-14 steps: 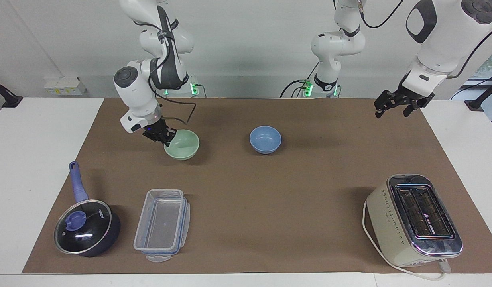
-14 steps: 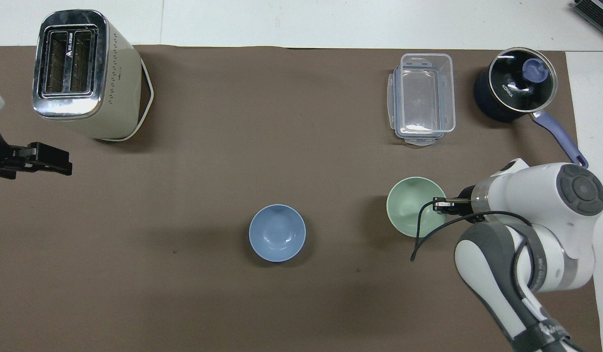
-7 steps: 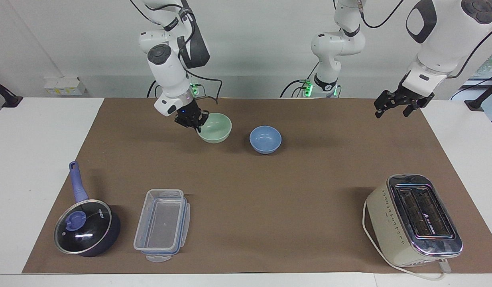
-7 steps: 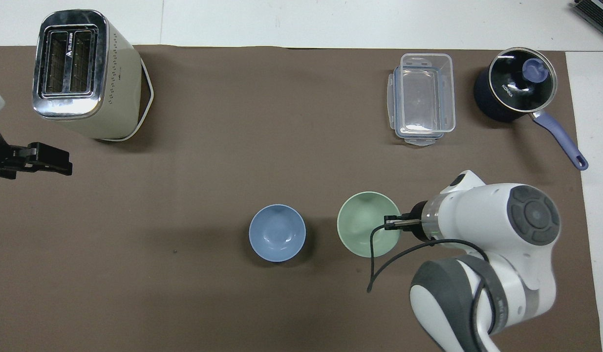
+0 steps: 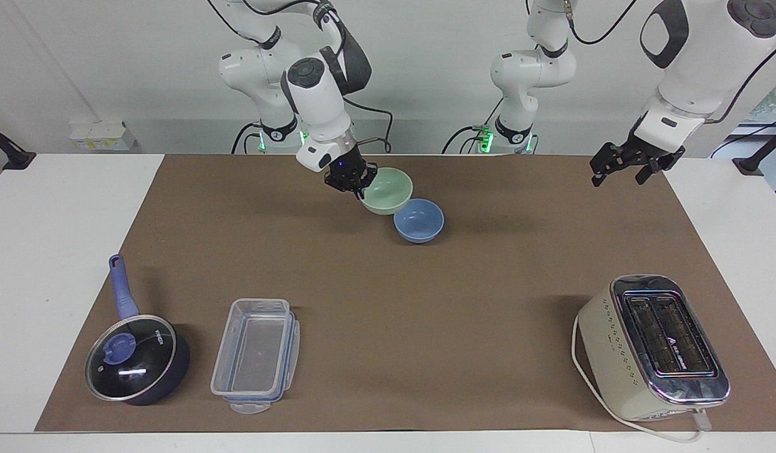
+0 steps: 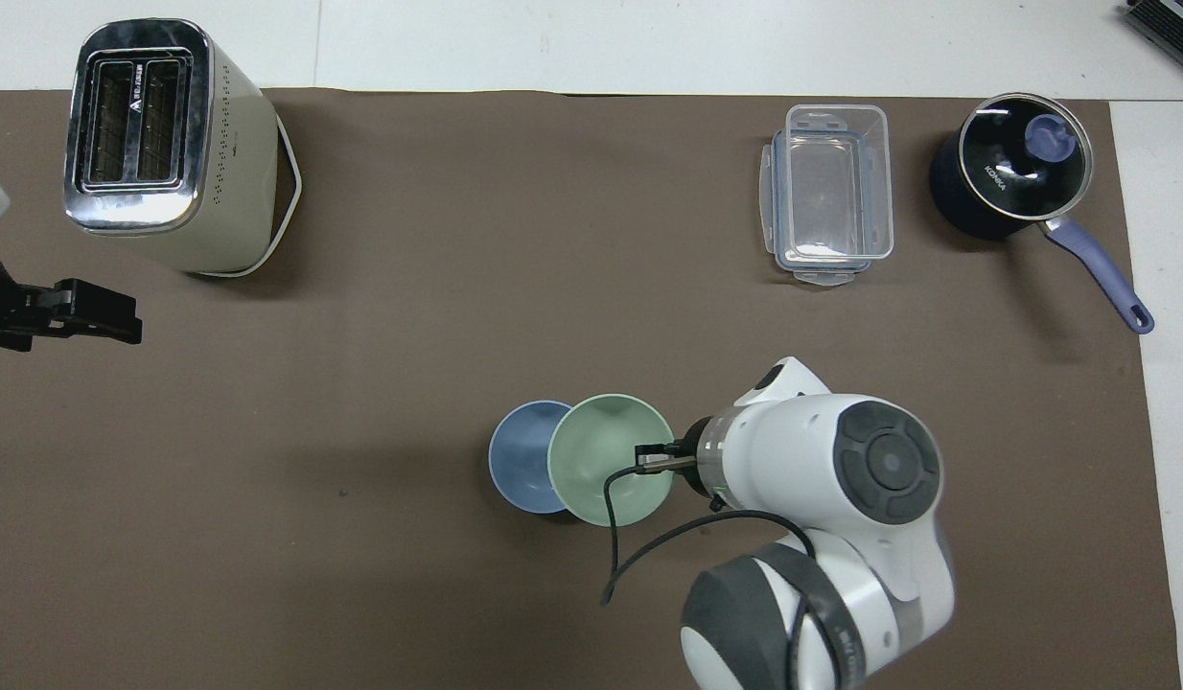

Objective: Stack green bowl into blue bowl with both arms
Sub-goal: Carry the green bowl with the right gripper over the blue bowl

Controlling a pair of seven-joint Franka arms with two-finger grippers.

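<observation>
A: We have the green bowl [image 5: 388,190] up in the air, pinched at its rim by the right tool [image 5: 356,182], whose fingers are pressed together on that edge. It hangs over the mat beside the blue bowl [image 5: 419,220], not yet centred over it. The blue bowl rests on the brown mat [image 5: 388,352], near the robots' end of the worktop.

B: And our left tool [image 5: 619,165]? It hovers spread wide and empty over the mat's edge at the left arm's end, waiting.

A: What worries us is the one-sided grip. We judge the green bowl could tilt or slip from a rim pinch, and if we lower it off-centre its base could catch the blue rim and knock that bowl aside.

B: The views differ here. From overhead the green bowl [image 6: 612,459] covers part of the blue bowl [image 6: 520,458], as though already settling in. The facing view shows it raised and clear of the blue bowl.

A: Overhead does give us the sideways offset between the two rims better, though the right arm's bulk hides much of the right tool [image 6: 656,457] there.
</observation>
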